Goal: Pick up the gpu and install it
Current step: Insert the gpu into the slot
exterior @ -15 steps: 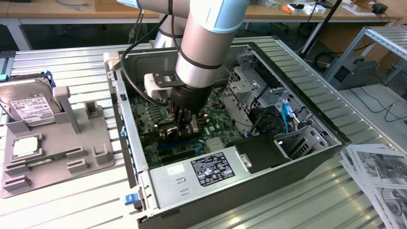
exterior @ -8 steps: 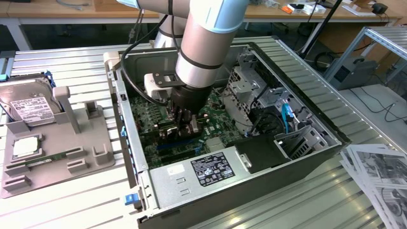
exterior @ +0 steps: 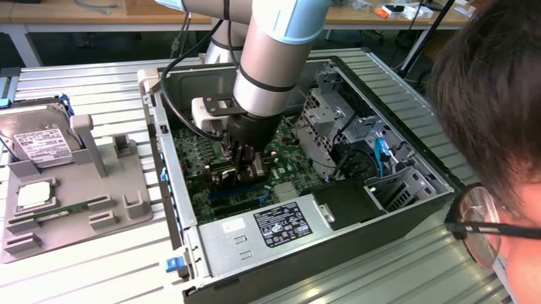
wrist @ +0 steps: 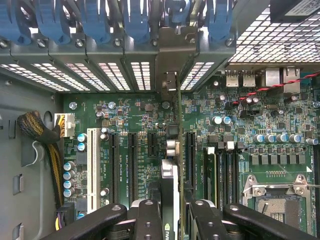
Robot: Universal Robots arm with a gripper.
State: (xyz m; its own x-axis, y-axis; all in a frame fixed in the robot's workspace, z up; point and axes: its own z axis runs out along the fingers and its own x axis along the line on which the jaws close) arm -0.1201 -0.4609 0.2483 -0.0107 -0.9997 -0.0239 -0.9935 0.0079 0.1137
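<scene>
Arm plunges straight down into open PC case [exterior: 384,82], gripper [exterior: 247,172] clenched on gpu [wrist: 172,165], edge-on over motherboard [wrist: 125,115]. Case sits on slatted metal table [exterior: 101,266]; workbenches behind.

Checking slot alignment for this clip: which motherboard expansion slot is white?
The long white slot, the one nearest the yellow-and-black cable bundle; the other slots are black.

Your arm [exterior: 270,57] comes in from the far side and drops steeply, wrist pointing almost straight down, with a cable looping off beside it. The gripper [exterior: 245,166] hangs low at the end, black and narrow. From the wrist view you can see its dark fingers [wrist: 145,220] drawn in close on both sides of a thin card [wrist: 172,150] standing on edge, clamped on it.
</scene>
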